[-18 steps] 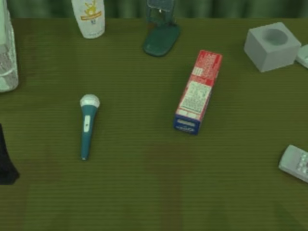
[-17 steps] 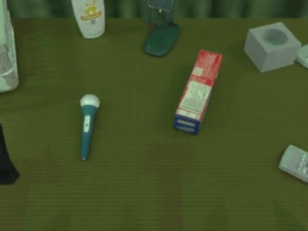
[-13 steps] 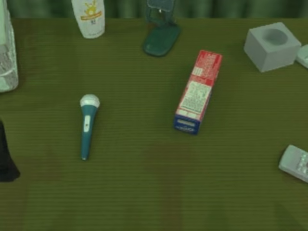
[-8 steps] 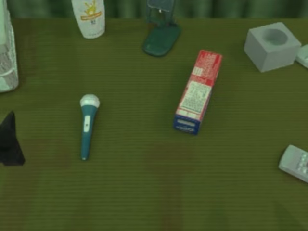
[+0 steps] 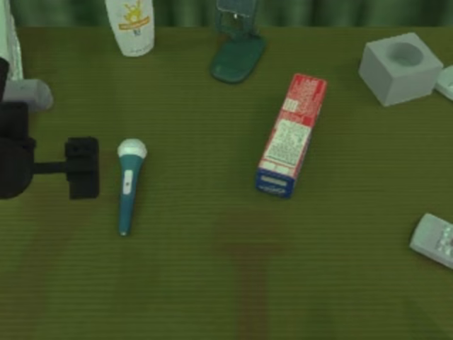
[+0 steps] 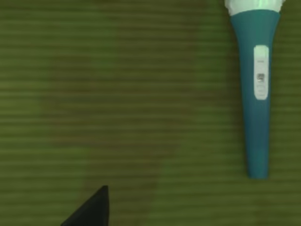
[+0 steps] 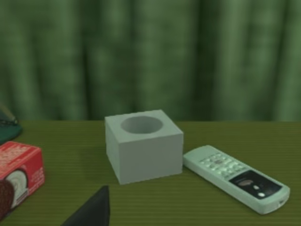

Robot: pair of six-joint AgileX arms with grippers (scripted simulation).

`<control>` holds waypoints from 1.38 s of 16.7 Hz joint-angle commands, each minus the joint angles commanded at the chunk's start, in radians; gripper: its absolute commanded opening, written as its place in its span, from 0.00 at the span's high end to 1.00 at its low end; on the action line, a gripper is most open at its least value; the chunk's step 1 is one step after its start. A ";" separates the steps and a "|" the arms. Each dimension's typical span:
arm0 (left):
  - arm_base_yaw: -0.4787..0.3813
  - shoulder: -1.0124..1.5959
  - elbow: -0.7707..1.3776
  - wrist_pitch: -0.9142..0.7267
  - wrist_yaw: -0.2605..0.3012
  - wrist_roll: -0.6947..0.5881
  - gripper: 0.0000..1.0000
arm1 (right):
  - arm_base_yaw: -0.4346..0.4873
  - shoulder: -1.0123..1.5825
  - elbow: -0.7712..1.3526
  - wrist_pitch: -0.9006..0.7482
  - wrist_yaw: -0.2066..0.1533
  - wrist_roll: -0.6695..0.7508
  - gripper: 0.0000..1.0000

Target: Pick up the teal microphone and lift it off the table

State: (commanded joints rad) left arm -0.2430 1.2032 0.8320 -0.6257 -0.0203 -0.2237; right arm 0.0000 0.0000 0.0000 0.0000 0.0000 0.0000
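The teal microphone (image 5: 127, 188) lies flat on the olive table (image 5: 212, 283) at the left, white head toward the back, and shows at the right of the left wrist view as the microphone (image 6: 256, 94). My left gripper (image 5: 81, 168) hovers just left of the head, apart from it, open and holding nothing. One dark fingertip (image 6: 94, 212) shows in its wrist view. My right arm is out of the top view; its wrist view shows one fingertip (image 7: 94, 209) over the table's right side, also open.
A red box (image 5: 290, 134) lies mid-table. A dark green stand (image 5: 237, 57) and a white bottle (image 5: 131, 25) are at the back. A grey block with a round hole (image 5: 400, 67) and a remote (image 5: 433, 239) sit at the right.
My left arm has swung in from the left edge and now sits beside the microphone's head. The microphone and the other objects have not moved.
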 joint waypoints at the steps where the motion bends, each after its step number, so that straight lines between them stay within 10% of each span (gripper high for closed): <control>1: -0.018 0.094 0.062 -0.048 -0.001 -0.017 0.00 | 0.000 0.000 0.000 0.000 0.000 0.000 0.00; 11: -0.131 0.620 0.461 -0.321 -0.011 -0.120 0.00 | 0.000 0.000 0.000 0.000 0.000 0.000 0.00; 23: -0.124 0.741 0.373 -0.108 -0.009 -0.112 0.00 | 0.000 0.000 0.000 0.000 0.000 0.000 0.00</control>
State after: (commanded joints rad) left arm -0.3675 1.9439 1.2045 -0.7341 -0.0295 -0.3355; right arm 0.0000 0.0000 0.0000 0.0000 0.0000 0.0000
